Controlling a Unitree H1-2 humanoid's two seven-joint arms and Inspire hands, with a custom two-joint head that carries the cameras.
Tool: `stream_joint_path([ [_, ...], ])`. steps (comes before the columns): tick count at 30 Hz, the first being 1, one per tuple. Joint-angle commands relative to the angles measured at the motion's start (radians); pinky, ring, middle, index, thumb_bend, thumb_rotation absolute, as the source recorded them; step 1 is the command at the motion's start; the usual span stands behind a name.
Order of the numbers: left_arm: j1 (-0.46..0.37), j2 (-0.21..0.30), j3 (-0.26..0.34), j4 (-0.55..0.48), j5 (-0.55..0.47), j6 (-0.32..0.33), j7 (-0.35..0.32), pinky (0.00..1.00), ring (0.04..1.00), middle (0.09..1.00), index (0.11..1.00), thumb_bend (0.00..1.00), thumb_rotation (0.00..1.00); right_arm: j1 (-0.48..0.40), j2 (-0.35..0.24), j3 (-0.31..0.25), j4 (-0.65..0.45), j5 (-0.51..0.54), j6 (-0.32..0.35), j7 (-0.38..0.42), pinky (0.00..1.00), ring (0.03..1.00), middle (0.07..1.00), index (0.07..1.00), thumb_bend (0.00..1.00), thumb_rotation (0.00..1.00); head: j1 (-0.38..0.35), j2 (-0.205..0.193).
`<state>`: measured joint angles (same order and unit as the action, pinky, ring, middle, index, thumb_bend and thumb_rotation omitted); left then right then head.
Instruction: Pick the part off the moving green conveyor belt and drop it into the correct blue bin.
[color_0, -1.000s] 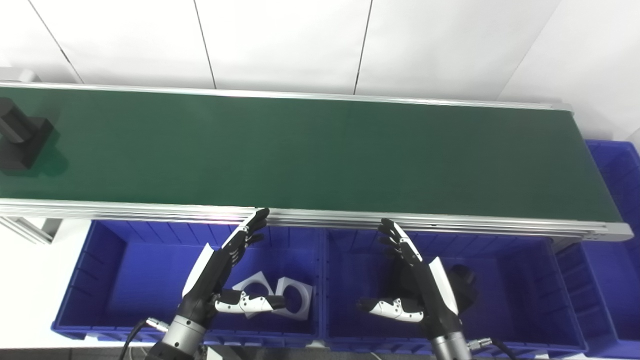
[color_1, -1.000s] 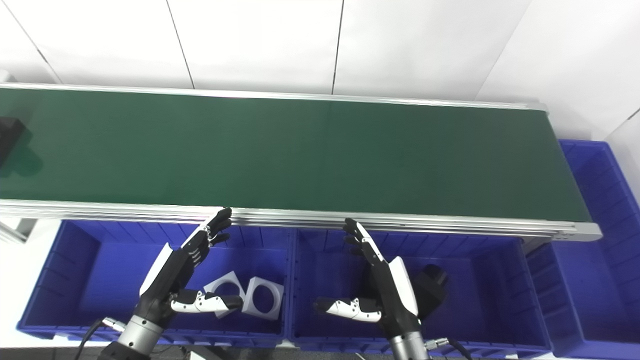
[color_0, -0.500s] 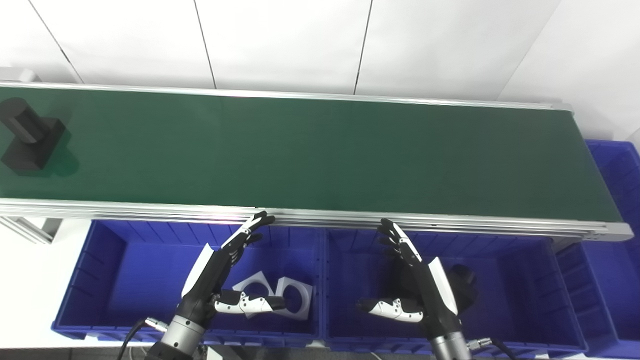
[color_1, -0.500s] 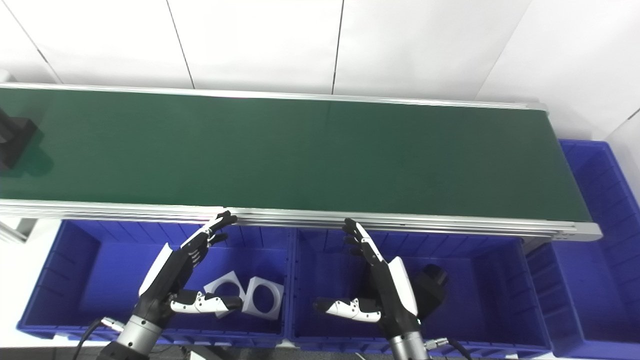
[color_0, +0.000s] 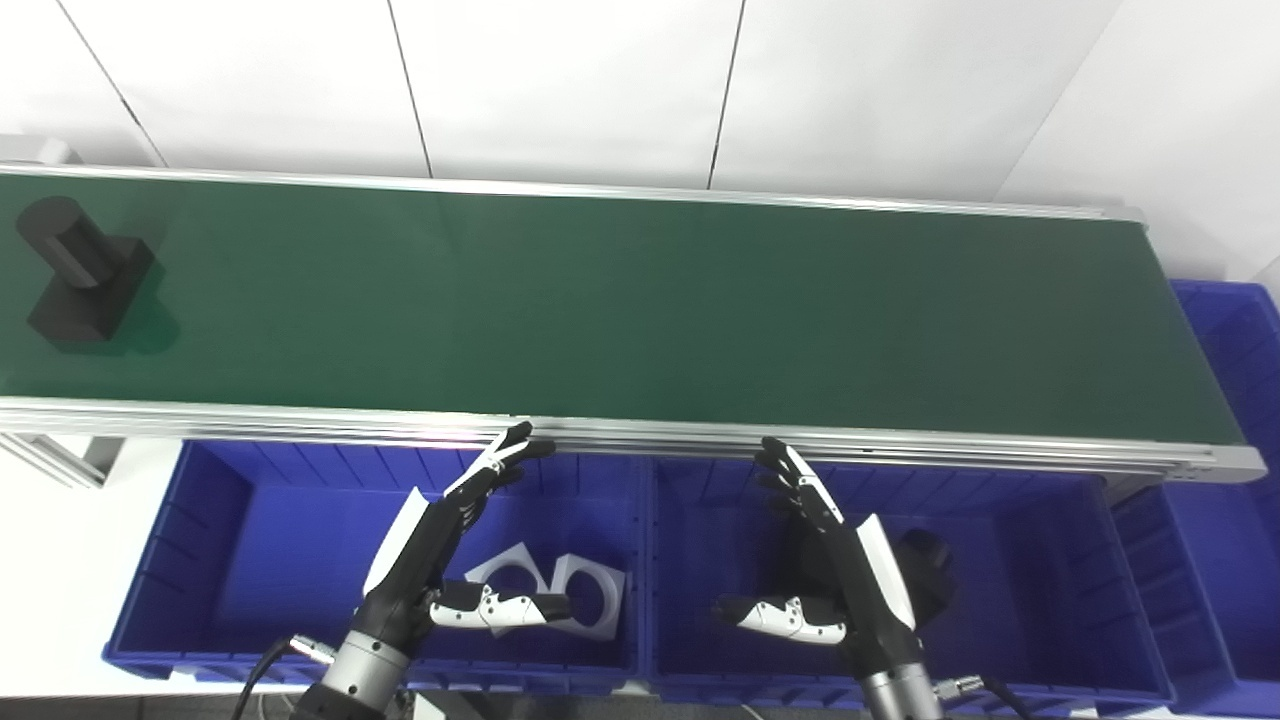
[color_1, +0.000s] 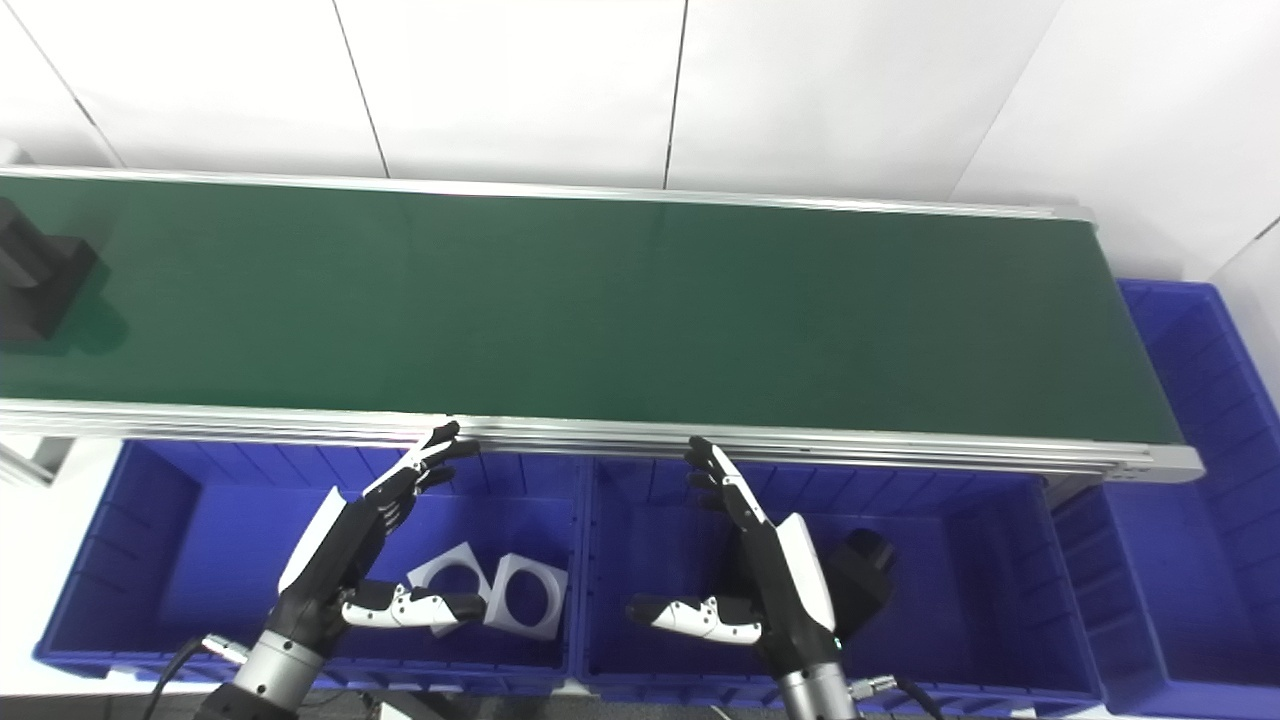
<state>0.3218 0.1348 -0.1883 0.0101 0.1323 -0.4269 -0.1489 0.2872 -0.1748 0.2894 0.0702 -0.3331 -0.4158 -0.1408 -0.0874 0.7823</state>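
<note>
Below belt (color_0: 640, 300): white parts (color_0: 560, 590) left bin (color_0: 220, 540); black part (color_0: 925, 575) middle bin (color_0: 1040, 560)

White wall panels (color_0: 560, 85) with thin dark seams stand behind, and pale floor (color_0: 45, 560) shows lower left.

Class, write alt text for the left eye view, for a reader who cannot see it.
A black part lies at the far left of a long green conveyor belt. Below the belt, the left hand and right hand hover open over two blue bins: the left bin holds white parts, the right bin a black one.
</note>
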Motion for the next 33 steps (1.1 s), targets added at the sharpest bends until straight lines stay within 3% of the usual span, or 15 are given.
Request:
stream_joint_path([
  [1, -0.013, 0.010, 0.000, -0.034, -0.016, -0.041, 0.005, 0.88, 0.961, 0.968, 0.846, 0.91, 0.30, -0.007, 0.006, -0.003, -0.021, -0.002, -0.053, -0.009, 0.77, 0.839, 0.893, 0.937, 0.91, 0.55, 0.000, 0.000],
  [33, -0.017, 0.012, -0.005, -0.027, -0.028, -0.043, 0.013, 0.88, 0.960, 0.960, 0.878, 0.91, 0.29, -0.008, 0.008, -0.003, -0.018, -0.013, -0.053, -0.016, 0.77, 0.835, 0.893, 0.937, 0.91, 0.55, -0.001, 0.001],
])
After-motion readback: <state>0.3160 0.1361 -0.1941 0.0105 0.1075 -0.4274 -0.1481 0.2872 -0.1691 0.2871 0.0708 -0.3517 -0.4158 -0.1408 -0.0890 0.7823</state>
